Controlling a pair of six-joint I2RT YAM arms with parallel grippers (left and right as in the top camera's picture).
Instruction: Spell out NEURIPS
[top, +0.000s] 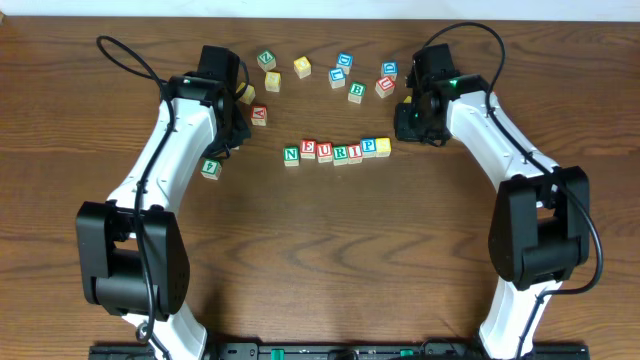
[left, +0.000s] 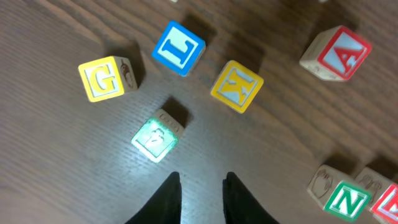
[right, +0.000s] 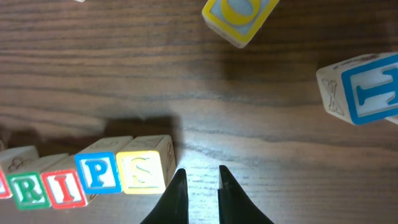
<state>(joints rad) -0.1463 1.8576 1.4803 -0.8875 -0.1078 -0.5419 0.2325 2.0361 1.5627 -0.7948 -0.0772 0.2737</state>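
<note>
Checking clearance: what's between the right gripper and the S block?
Only bare table, seen in the right wrist view, separates the right gripper from the S block.

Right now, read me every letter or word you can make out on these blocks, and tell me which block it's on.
"NEURIPS": row of blocks.
"G": left yellow block, left wrist view.
"L": blue block.
"K": right yellow block.
"A": red block.
Unreadable: green block, washed out by glare.
Too small: upper cluster, overhead.
</note>
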